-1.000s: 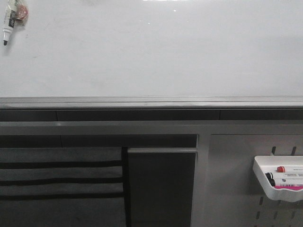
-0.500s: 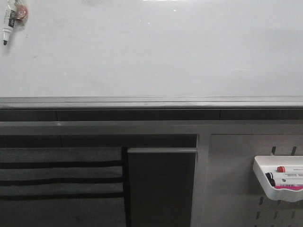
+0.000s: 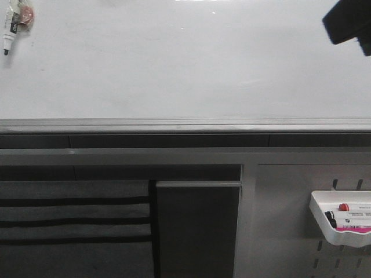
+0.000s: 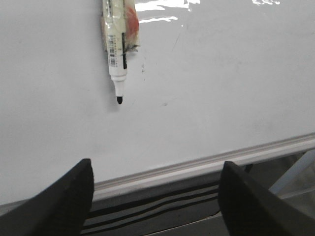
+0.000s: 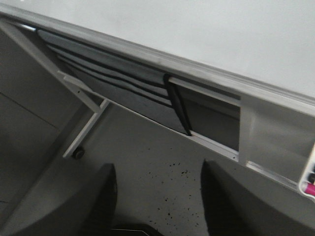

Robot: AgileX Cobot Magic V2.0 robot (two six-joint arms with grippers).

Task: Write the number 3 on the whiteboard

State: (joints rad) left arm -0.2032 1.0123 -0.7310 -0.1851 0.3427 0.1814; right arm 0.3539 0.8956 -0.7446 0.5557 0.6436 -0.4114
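Whiteboard fills the upper half of the front view, glossy and white, and no drawn 3 shows on the part in view. Starting at the left gripper: its two dark fingers stand wide apart with nothing between them, and only their tips show, cut off by the frame. Beyond them in the left wrist view lies the board's grey edge rail, then the board surface, where a white marker hangs with its black tip pointing toward the rail, fixed to a reddish-orange holder whose shape is hard to make out. The marker's upper end runs out of the frame. In the front view the same marker sits at the board's far upper left corner.

The right gripper likewise has its fingers spread and empty, their ends cropped. In the front view a dark blurred piece of an arm juts in at the upper right corner, in front of the board; which part it is cannot be told.

Faint grey smudges and bright glare streaks mark the board. Below the rail runs a grey metal frame with dark fabric pockets at the left and a dark panel in the middle. At the right, a grey perforated panel carries a white tray holding markers, partly cut off at the edge. The right wrist view shows a speckled grey floor beneath.
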